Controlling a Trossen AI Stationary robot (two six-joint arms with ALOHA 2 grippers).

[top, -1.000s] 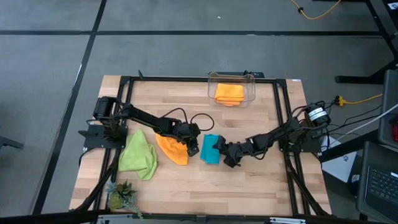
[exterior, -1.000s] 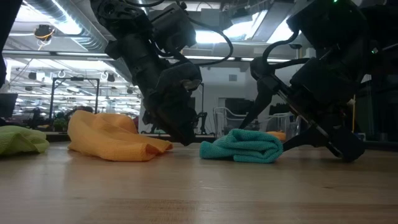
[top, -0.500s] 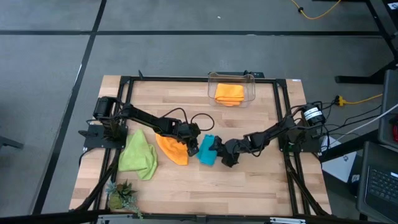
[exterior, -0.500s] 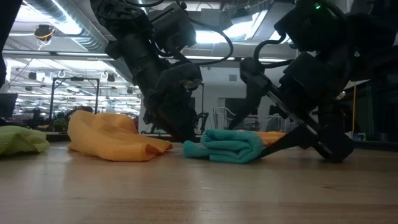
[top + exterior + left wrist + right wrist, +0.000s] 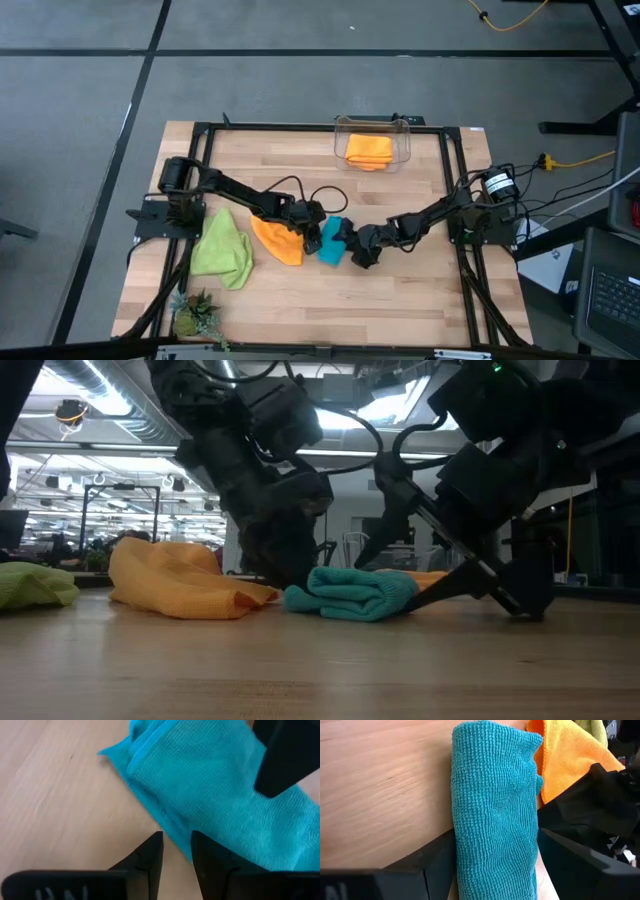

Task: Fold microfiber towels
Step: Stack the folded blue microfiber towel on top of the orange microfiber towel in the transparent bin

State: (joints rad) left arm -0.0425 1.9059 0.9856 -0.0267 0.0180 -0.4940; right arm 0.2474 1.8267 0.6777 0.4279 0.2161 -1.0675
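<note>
The folded turquoise towel (image 5: 331, 241) lies flat on the wooden table, mid-table. My right gripper (image 5: 495, 865) comes from the table's right and stands partly open, with the towel (image 5: 495, 805) between its fingers. My left gripper (image 5: 177, 845) is at the towel's opposite edge (image 5: 175, 827), its fingers a narrow gap apart with bare wood showing between them. An orange towel (image 5: 277, 241) lies crumpled just left of it. A lime green towel (image 5: 222, 250) lies farther left. Another orange towel (image 5: 369, 150) sits in a clear bin. My left gripper has one fingertip (image 5: 207, 857) at the turquoise towel's edge; I cannot tell whether it touches. My right gripper straddles the folded towel, one finger (image 5: 432, 862) along each long side (image 5: 462, 845), and the cloth fills the gap. The fingers slant down from the table's right, along the fold. The towel rests on the table.
The clear bin (image 5: 374, 128) stands at the table's far edge. A small green plant (image 5: 195, 315) sits at the near left corner. A black cable (image 5: 325, 192) loops behind the left gripper. Bare wood lies along the near edge (image 5: 350, 310).
My right gripper has moved toward the table's left and taken the turquoise towel with it. The towel has slid along the table and now sits against my left gripper and next to the crumpled orange towel.
</note>
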